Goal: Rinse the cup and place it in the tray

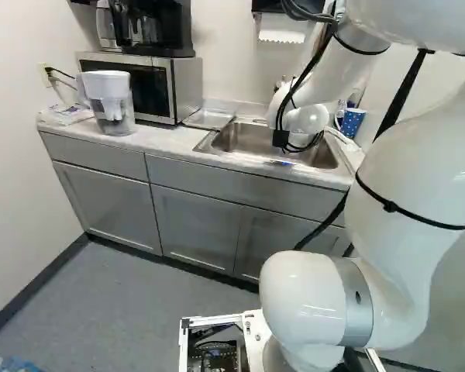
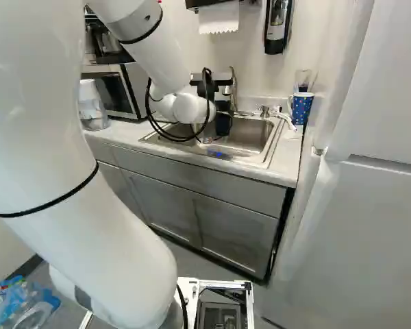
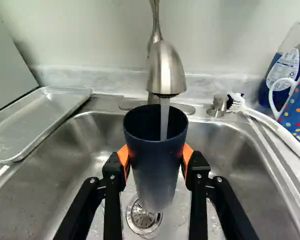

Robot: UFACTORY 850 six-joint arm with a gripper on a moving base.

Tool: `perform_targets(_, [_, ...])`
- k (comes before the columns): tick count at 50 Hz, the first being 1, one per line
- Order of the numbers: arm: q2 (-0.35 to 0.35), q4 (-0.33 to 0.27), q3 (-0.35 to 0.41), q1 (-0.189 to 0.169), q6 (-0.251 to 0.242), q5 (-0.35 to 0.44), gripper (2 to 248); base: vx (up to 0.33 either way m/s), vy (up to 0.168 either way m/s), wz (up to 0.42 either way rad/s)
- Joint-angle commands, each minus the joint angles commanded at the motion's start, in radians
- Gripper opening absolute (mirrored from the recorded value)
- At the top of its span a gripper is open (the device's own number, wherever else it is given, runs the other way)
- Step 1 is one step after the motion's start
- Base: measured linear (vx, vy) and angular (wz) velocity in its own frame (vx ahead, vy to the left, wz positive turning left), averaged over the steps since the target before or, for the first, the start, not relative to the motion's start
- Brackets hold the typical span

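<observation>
In the right base view my gripper (image 2: 222, 110) hangs over the sink. Seen from the wrist, the gripper (image 3: 156, 156) is shut on the dark blue cup (image 3: 157, 172), an orange pad on either side of it. The cup's open mouth faces up, under the faucet (image 3: 166, 70), and a stream of water runs into it. Below the cup is the sink basin (image 3: 230, 155), its drain partly hidden by the cup. A shallow metal tray (image 3: 37, 120) lies on the counter beside the sink; it also shows in the left base view as a tray (image 1: 209, 118).
Beside the basin, opposite the tray, lie a white-handled brush (image 3: 275, 127) and a dotted blue mug (image 3: 296, 107), with a soap bottle (image 3: 285, 70) behind. A microwave (image 1: 139, 81) and a water pitcher (image 1: 112, 105) stand farther along the counter. A white fridge (image 2: 370, 205) rises at the right.
</observation>
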Motion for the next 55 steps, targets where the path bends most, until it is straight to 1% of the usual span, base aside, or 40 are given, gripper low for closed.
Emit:
perform_targets(34, [-0.068, 0.0, 0.007, -0.002, 0.0, 0.085, 122, 0.0, 0.0, 0.0])
perform_targets(48, [-0.068, 0.0, 0.007, -0.002, 0.0, 0.123, 122, 0.0, 0.0, 0.0])
perform_targets(55, [-0.068, 0.0, 0.007, -0.002, 0.0, 0.124, 122, 0.0, 0.0, 0.0])
